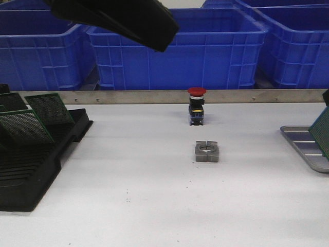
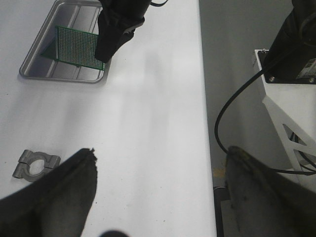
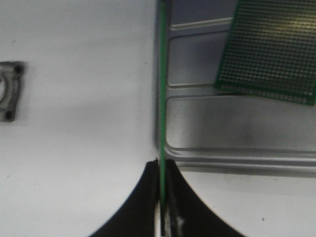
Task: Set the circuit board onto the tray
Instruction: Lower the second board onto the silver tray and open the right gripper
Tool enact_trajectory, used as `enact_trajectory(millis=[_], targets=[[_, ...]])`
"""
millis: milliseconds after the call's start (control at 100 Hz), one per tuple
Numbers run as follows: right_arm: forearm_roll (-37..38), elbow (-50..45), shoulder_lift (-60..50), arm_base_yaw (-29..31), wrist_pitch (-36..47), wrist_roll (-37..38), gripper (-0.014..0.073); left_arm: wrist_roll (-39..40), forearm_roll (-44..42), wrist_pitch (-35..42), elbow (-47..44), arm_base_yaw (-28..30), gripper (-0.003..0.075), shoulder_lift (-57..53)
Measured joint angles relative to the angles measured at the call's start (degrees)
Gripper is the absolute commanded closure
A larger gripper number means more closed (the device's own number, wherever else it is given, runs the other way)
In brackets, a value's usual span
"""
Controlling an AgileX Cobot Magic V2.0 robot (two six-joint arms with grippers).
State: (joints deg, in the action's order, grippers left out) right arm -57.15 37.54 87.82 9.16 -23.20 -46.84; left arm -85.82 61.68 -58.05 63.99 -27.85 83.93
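My right gripper (image 3: pixel 162 165) is shut on a green perforated circuit board (image 3: pixel 162 89), which I see edge-on in the right wrist view. The board hangs upright over the near edge of the silver tray (image 3: pixel 237 133). In the left wrist view the same board (image 2: pixel 76 47) shows its face above the tray (image 2: pixel 28 64), with the right gripper (image 2: pixel 101 53) at its side. A second green board face (image 3: pixel 269 49) shows over the tray's base; I cannot tell whether it lies flat there. My left gripper (image 2: pixel 160 163) stands open over bare table, far from the tray.
A black slotted rack (image 1: pixel 31 159) holding more green boards (image 1: pixel 23 126) stands at the left. A red-topped push button (image 1: pixel 196 105) and a grey metal clamp (image 1: pixel 206 151) sit mid-table. Blue bins (image 1: pixel 205 51) line the back. The tray (image 1: pixel 303 146) is at the right edge.
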Motion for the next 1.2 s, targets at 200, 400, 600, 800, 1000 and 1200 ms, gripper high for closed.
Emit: enact_trajectory(millis=[200, 400, 600, 800, 1000, 1200], targets=[[-1.46, 1.8, 2.14, 1.14, 0.11, 0.12, 0.0359, 0.0, 0.0, 0.04, 0.0, 0.0, 0.0226, 0.0], [-1.21, 4.51, 2.14, 1.14, -1.27, 0.12, 0.0094, 0.0, 0.0, 0.13, 0.0, 0.0, 0.0227, 0.0], [1.99, 5.74, 2.03, 1.14, -5.4, 0.12, 0.0165, 0.0, 0.0, 0.13, 0.0, 0.0, 0.0427, 0.0], [10.41, 5.74, 0.12, 1.22, -5.15, 0.12, 0.0306, 0.0, 0.0, 0.13, 0.0, 0.0, 0.0737, 0.0], [13.19, 5.74, -3.52, 1.78, -4.29, 0.12, 0.0393, 0.0, 0.0, 0.17, 0.0, 0.0, 0.0737, 0.0], [14.81, 5.74, -8.44, 1.78, -4.18, 0.22, 0.0664, 0.74, -0.11, 1.01, 0.0, 0.0, 0.0737, -1.26]])
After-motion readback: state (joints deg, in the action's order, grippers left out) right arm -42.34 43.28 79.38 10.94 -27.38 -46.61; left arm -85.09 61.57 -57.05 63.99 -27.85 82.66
